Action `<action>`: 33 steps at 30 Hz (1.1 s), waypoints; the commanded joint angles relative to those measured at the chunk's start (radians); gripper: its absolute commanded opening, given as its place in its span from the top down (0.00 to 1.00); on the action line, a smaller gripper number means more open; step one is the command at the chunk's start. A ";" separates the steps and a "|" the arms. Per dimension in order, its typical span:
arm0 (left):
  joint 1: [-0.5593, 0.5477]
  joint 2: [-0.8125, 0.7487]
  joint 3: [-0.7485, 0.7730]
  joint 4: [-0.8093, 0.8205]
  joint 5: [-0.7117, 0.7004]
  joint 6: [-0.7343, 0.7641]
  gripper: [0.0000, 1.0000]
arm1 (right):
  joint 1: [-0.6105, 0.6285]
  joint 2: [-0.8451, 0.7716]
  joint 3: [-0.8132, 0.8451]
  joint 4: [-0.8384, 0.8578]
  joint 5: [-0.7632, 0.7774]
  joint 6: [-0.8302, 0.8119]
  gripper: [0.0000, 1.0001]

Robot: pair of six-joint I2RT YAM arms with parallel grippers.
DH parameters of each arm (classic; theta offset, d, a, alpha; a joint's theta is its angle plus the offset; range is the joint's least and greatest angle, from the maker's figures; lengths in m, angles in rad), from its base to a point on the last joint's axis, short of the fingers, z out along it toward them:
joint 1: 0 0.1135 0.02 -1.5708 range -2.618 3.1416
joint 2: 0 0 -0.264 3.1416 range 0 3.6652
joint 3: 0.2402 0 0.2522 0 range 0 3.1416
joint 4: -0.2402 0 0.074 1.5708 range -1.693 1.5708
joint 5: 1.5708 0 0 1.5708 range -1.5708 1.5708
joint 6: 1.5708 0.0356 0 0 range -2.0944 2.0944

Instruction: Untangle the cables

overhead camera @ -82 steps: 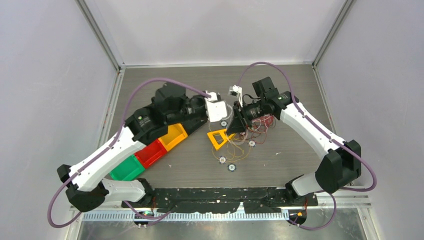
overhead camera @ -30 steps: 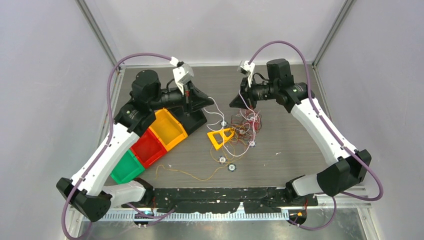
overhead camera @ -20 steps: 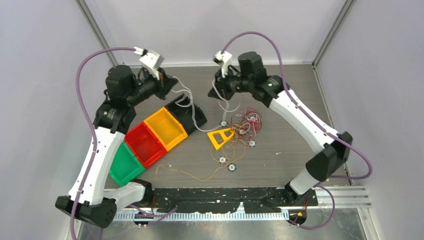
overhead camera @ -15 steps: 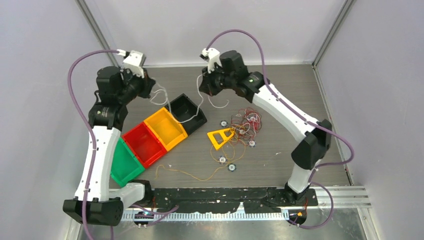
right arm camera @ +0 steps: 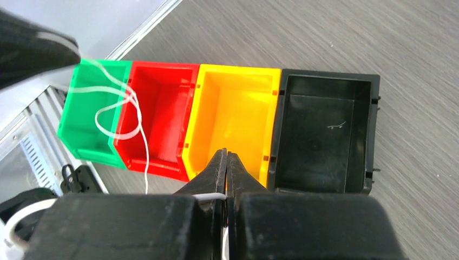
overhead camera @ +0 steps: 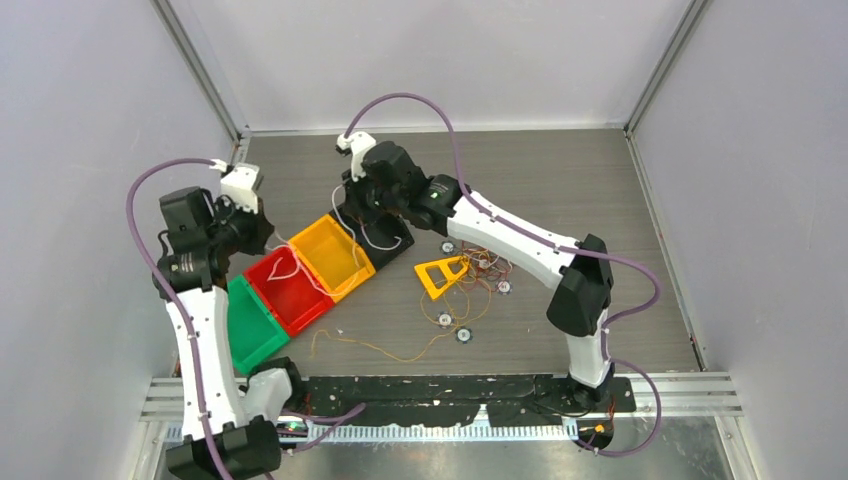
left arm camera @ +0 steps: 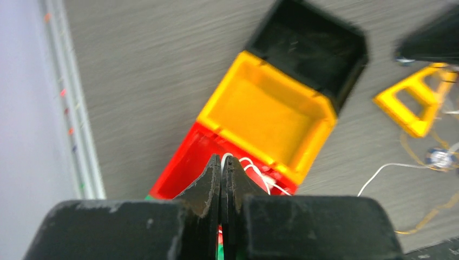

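Both grippers are shut on the same white cable (overhead camera: 296,272). My left gripper (overhead camera: 260,230) pinches one end (left arm camera: 254,170) at its tips, above the red bin (left arm camera: 181,170). My right gripper (overhead camera: 358,212) pinches the other end above the yellow bin (right arm camera: 233,114) and the black bin (right arm camera: 325,135). The cable loops loosely (right arm camera: 130,108) over the red and yellow bins between the two grippers. The remaining tangle (overhead camera: 492,258) of red, yellow-orange and white wires lies mid-table. One yellow-orange strand (overhead camera: 385,350) lies loose near the front.
Four bins sit in a diagonal row: green (overhead camera: 250,325), red (overhead camera: 290,292), yellow (overhead camera: 337,255), black (overhead camera: 388,228). A yellow triangular frame (overhead camera: 440,275) lies beside the tangle, with small round discs (overhead camera: 463,334) around it. Enclosure walls stand on the left, back and right.
Both arms moved away from the tangle and swung left with the white cable pulled free between them. It now hangs over the bins. The yellow-orange strand was left lying at the front.
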 commanded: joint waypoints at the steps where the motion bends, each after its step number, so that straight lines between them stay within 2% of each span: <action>1: -0.117 0.012 0.019 0.090 0.234 -0.068 1.00 | -0.049 0.003 0.084 0.038 0.149 0.009 0.95; 5: -0.299 0.095 0.003 0.363 0.228 -0.210 1.00 | -0.115 -0.071 0.032 0.058 0.197 0.001 0.95; 7: -0.359 0.166 -0.033 0.595 0.252 -0.297 1.00 | -0.143 -0.111 -0.019 0.089 0.198 0.003 0.95; 12: -0.431 0.400 0.011 0.801 0.234 -0.372 1.00 | -0.181 -0.135 -0.112 0.145 0.213 0.007 0.95; 17: -0.433 0.598 0.055 0.790 0.205 -0.317 1.00 | -0.195 -0.064 -0.120 0.205 0.226 0.018 0.95; 22: -0.429 0.699 0.083 0.709 0.105 -0.214 1.00 | -0.194 0.038 -0.056 0.223 0.195 0.075 0.95; 23: -0.425 0.707 0.092 0.688 0.103 -0.201 0.91 | -0.193 0.068 -0.044 0.222 0.192 0.085 0.95; 24: -0.416 0.707 0.099 0.668 0.120 -0.197 0.74 | -0.189 0.099 -0.022 0.219 0.187 0.099 0.95; 26: -0.383 0.684 0.106 0.652 0.208 -0.227 0.49 | -0.186 0.134 0.008 0.215 0.187 0.116 0.95; 28: -0.340 0.643 0.094 0.677 0.308 -0.273 0.34 | -0.184 0.157 0.028 0.215 0.195 0.128 0.94; 30: -0.297 0.582 0.069 0.706 0.383 -0.293 0.27 | -0.184 0.165 0.033 0.223 0.202 0.136 0.95; 33: -0.268 0.490 0.020 0.721 0.470 -0.268 0.24 | -0.182 0.171 0.043 0.229 0.204 0.141 0.95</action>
